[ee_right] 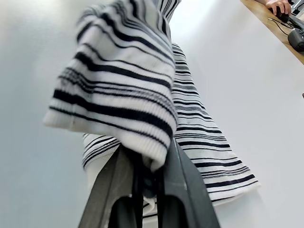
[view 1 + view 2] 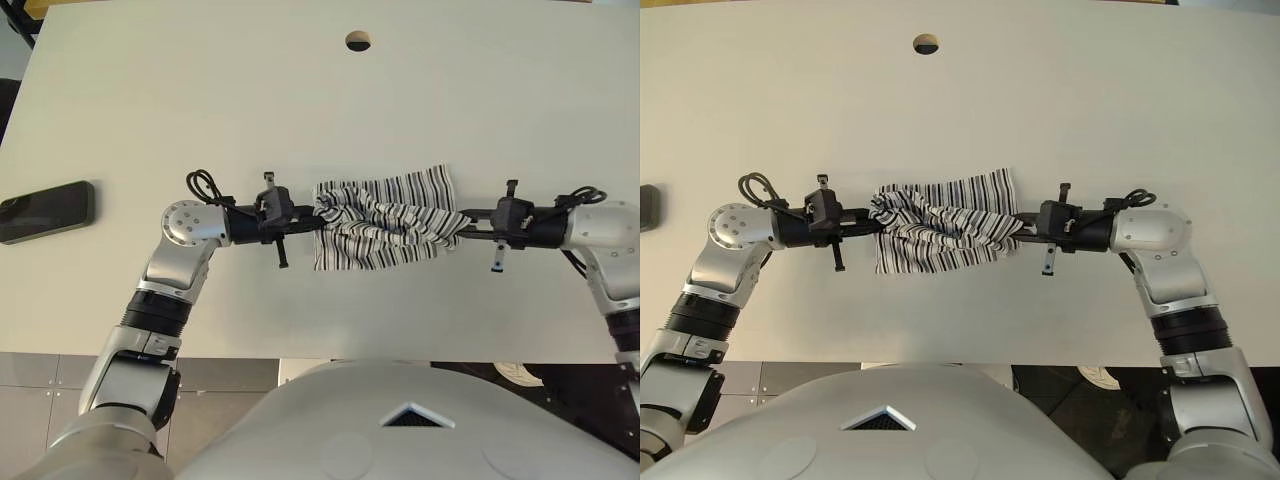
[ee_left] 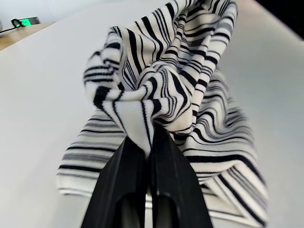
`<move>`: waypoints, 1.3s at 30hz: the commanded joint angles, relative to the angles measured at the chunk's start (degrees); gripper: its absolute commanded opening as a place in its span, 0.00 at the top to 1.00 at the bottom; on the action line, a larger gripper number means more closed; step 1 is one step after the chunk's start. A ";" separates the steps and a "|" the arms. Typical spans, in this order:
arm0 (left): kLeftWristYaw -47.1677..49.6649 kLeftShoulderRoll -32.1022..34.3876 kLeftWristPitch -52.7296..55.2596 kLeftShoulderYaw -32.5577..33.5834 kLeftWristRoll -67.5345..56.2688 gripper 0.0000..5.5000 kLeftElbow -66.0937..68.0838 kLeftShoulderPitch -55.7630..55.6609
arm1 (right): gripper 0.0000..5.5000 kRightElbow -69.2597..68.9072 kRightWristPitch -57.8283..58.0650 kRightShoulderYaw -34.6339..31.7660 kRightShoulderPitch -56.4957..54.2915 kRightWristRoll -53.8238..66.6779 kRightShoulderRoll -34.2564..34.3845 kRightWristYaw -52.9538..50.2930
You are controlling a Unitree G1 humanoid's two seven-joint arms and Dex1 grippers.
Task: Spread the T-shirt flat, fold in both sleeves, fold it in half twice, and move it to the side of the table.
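A black-and-white striped T-shirt (image 2: 385, 218) lies bunched in the middle of the white table (image 2: 300, 110), its upper layer lifted between the two arms. My left gripper (image 2: 318, 211) is shut on the shirt's left edge, and the left wrist view has the cloth (image 3: 156, 90) pinched between the black fingers (image 3: 118, 185). My right gripper (image 2: 462, 223) is shut on the shirt's right edge; its wrist view looks down at a ribbed hem (image 1: 118, 109) clamped between the fingers (image 1: 187, 190). The lower layer still rests on the table.
A dark phone (image 2: 45, 211) lies near the table's left edge. A round cable hole (image 2: 357, 41) sits at the far middle. The table's front edge runs just below the arms. Open tabletop lies on all sides of the shirt.
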 commanded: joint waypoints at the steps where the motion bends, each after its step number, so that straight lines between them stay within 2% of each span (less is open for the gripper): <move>1: 1.21 -0.74 -1.48 1.75 2.18 0.98 2.49 -1.45 | 0.91 2.78 -0.85 -1.82 -2.72 -1.83 1.87 -2.25; 4: 3.09 -2.03 -0.96 4.07 1.89 0.89 4.71 -3.17 | 0.82 5.40 0.71 -3.14 -4.29 -1.88 3.64 -4.35; 8: 6.64 -3.67 4.28 7.75 0.28 0.78 7.59 -6.47 | 0.72 6.63 13.99 -5.98 -6.06 3.42 6.42 -6.90; 12: 15.42 -3.76 10.74 9.01 6.28 0.78 18.46 -12.18 | 0.72 6.97 29.72 -9.08 -8.76 4.30 8.73 -15.54; 15: 21.25 -4.43 13.05 10.90 8.20 0.78 25.11 -15.57 | 0.72 7.85 32.82 -11.63 -10.63 3.47 10.53 -21.24; 17: 21.72 -4.90 10.35 12.46 7.72 0.78 24.87 -16.30 | 0.72 6.09 23.11 -11.83 -10.36 -1.29 11.22 -24.99; 20: 15.21 -6.19 4.77 13.91 2.47 0.78 14.30 -12.98 | 0.72 0.73 6.77 -9.43 -7.23 -6.05 11.98 -24.29; 23: 4.35 -5.70 -9.81 11.11 -2.07 0.78 -1.27 -5.18 | 0.72 -0.62 -14.52 -4.20 -4.26 -12.81 10.89 -21.41; 26: 0.63 -4.66 -17.93 7.09 1.29 0.78 -4.92 -0.96 | 0.72 4.14 -30.08 -1.38 -5.53 -23.25 10.11 -25.33; 33: 3.32 -2.93 -30.02 0.28 17.28 0.78 1.64 0.86 | 0.72 11.02 -37.18 2.37 -9.84 -35.02 13.08 -32.25; 39: 16.32 -0.70 -42.26 -1.98 36.70 0.78 13.03 -2.86 | 0.72 17.42 -34.81 4.04 -12.55 -42.24 12.86 -37.34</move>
